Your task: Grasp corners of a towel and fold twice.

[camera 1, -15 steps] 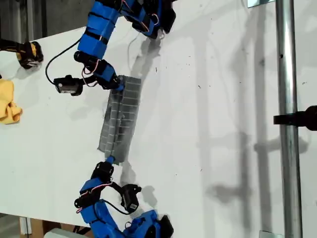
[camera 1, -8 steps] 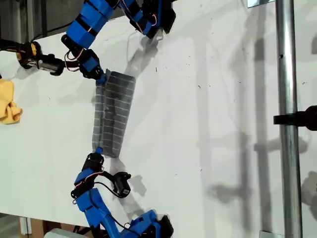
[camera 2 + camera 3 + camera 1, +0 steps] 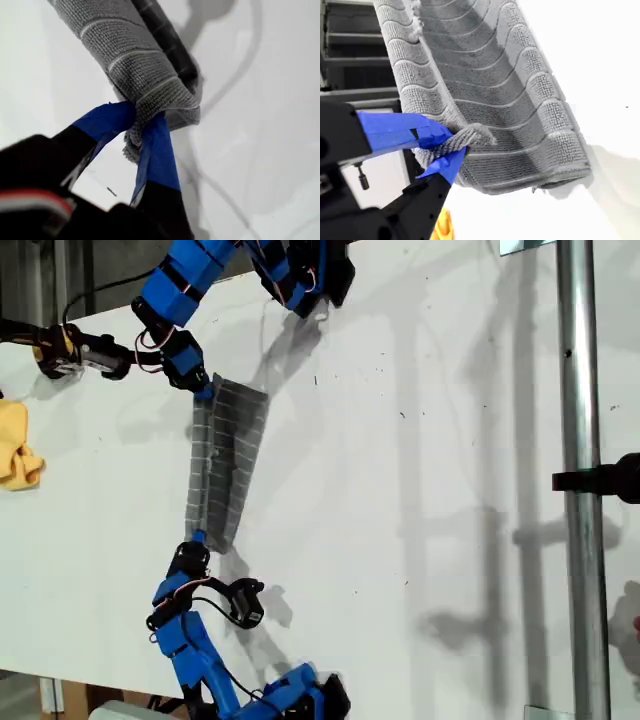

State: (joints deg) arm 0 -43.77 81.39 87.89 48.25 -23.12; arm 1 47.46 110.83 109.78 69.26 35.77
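The grey striped towel (image 3: pixel 222 460) hangs as a narrow folded band above the white table (image 3: pixel 430 500), stretched between my two grippers. My first gripper (image 3: pixel 205 390) is shut on the bunched corners at the end nearer the exterior view's top; the first wrist view shows the towel (image 3: pixel 135 60) pinched at my first gripper (image 3: pixel 137 125) between blue-taped fingers (image 3: pixel 157 150). My second gripper (image 3: pixel 198 537) is shut on the corners at the opposite end. In the second wrist view the towel (image 3: pixel 490 100) sags away from my second gripper (image 3: pixel 452 142).
A yellow cloth (image 3: pixel 18 450) lies at the exterior view's left edge and peeks out in the second wrist view (image 3: pixel 442 227). A yellow-and-black object (image 3: pixel 55 348) sits at the exterior view's upper left. A metal pole (image 3: pixel 580 490) with a black clamp (image 3: pixel 600 478) runs down that view's right side.
Both grippers have moved toward the exterior view's left, carrying the towel with them. The towel now looks wider at its top end and about as stretched between them.
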